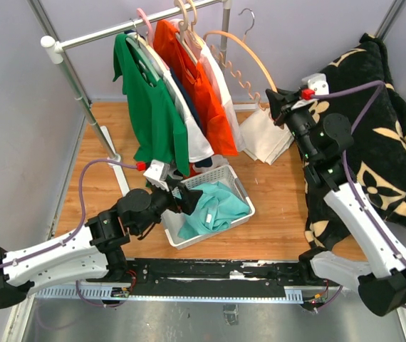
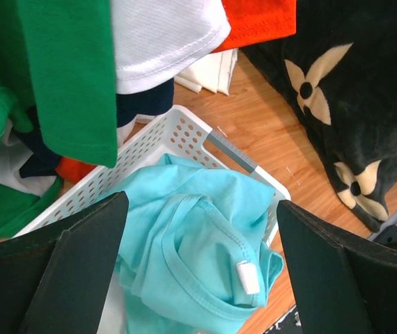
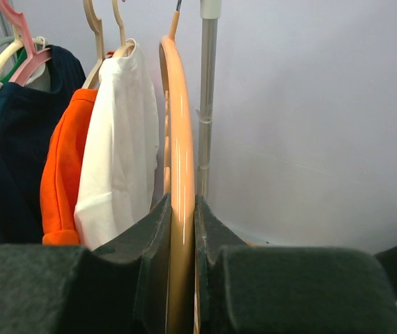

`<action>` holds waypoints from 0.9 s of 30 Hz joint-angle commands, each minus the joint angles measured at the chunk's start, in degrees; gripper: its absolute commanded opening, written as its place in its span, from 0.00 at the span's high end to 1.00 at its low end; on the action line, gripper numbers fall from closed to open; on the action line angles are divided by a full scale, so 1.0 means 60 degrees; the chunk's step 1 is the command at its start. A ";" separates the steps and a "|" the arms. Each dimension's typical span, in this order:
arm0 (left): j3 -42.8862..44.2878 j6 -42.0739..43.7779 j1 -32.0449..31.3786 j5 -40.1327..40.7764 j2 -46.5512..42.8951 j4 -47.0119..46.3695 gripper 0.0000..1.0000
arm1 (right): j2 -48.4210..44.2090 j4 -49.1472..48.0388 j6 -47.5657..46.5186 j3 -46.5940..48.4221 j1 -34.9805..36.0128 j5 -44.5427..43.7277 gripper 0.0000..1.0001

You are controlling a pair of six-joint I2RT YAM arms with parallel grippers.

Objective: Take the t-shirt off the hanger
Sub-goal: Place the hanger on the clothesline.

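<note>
Jaws of the left gripper [image 1: 186, 199] stand wide apart above the basket [image 2: 177, 136]; those of the right gripper [image 3: 182, 223] are clamped on the bare hanger [image 3: 177, 139]. The t-shirt [image 2: 198, 236], a teal knit, lies crumpled in the basket; the basket is white perforated plastic with its far rim under hanging garments [image 1: 167, 107]; open wood floor [image 1: 274, 206] lies to its right; the hanger's outer arc is smooth and curved.

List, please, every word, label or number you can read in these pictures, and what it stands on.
No text can be read in any view.
White tag on the teal t-shirt: blank or too small to read.
Black blanket: cream flower motifs, no legible letters.
Peach hanger: no marking visible.
</note>
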State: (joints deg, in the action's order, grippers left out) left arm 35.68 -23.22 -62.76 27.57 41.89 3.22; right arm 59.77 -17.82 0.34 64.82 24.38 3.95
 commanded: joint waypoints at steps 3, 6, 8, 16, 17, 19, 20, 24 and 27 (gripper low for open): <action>-0.0547 0.0101 -0.0065 0.0276 -0.1321 -0.0282 0.08 | 0.1163 -0.1741 -0.0128 0.1141 0.0084 0.0499 0.99; -0.0789 0.0180 -0.0057 0.0357 -0.1879 -0.0479 0.08 | 0.1728 -0.1976 -0.0276 0.1544 0.0084 0.0616 0.99; -0.0867 0.0219 -0.0058 0.0433 -0.2122 -0.0475 0.08 | 0.2062 -0.2111 -0.0342 0.1783 0.0082 0.0658 0.99; -0.0876 0.0165 -0.0065 0.0703 -0.2358 -0.0135 0.08 | 0.3279 -0.2401 -0.0408 0.2737 0.0084 0.0935 0.99; -0.0876 0.0155 -0.0060 0.0714 -0.2366 -0.0124 0.08 | 0.3407 -0.2465 -0.0397 0.2821 0.0082 0.0959 0.99; -0.0863 0.0145 -0.0067 0.0750 -0.2406 -0.0062 0.08 | 0.3711 -0.2580 -0.0382 0.2970 0.0089 0.0993 0.99; -0.0864 0.0136 -0.0064 0.0773 -0.2431 -0.0024 0.08 | 0.3831 -0.2625 -0.0379 0.3066 0.0085 0.1030 0.99; -0.0875 0.0118 -0.0062 0.0897 -0.2564 0.0108 0.08 | 0.4380 -0.2767 -0.0339 0.3451 0.0083 0.1071 0.99; -0.0863 0.0113 -0.0061 0.0955 -0.2664 0.0199 0.08 | 0.4748 -0.2825 -0.0293 0.3771 0.0082 0.1129 0.99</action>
State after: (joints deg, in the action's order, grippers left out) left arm 30.94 -22.76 -62.76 31.31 27.11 3.73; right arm 86.91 -28.86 -1.48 83.24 24.38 9.50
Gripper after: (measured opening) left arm 0.918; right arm 0.152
